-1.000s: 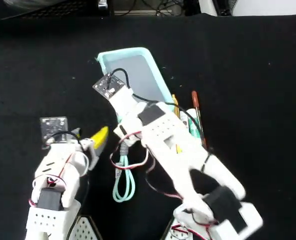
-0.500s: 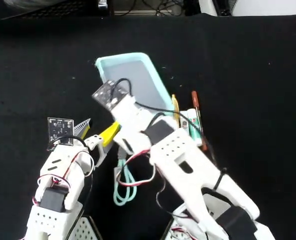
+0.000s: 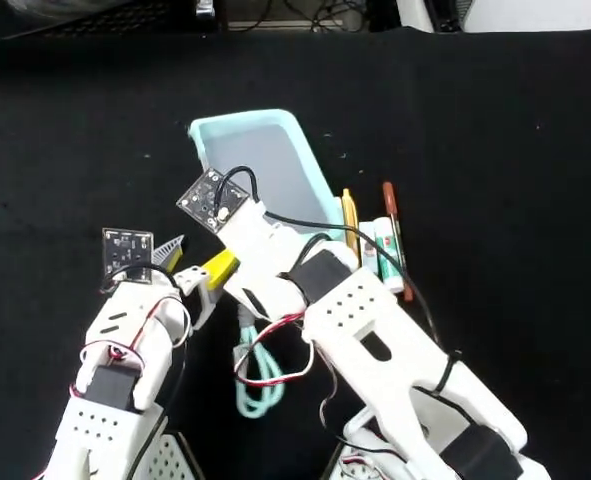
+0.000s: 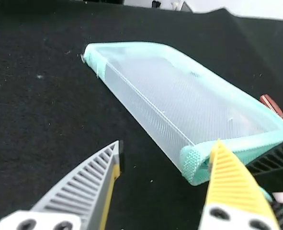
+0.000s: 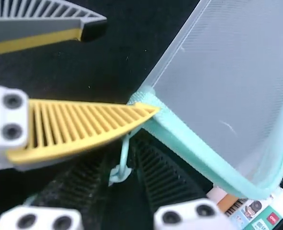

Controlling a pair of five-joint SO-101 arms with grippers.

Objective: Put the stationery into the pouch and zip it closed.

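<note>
Black cloth covers the bench (image 3: pixel 495 150). My left pincer (image 3: pixel 197 258) stands apart, its yellow finger touching the near corner of the pouch (image 3: pixel 265 160). My right pincer (image 5: pixel 127 165) looks clamped on the teal cord (image 3: pixel 255 385) at that corner, though the tight view leaves doubt. The stationery (image 3: pixel 385 240) lies just beside the pouch's right edge, not yet inside. I judge this the opening step; next, my left must pinch the corner while my right draws the zip.

Illumination is even and diffuse. The black counter (image 3: pixel 515 150) reads dark and swallows shadows; white arm housings (image 3: pixel 375 330) render bright. The pouch (image 4: pixel 179 100) mesh shows faint sheen.
</note>
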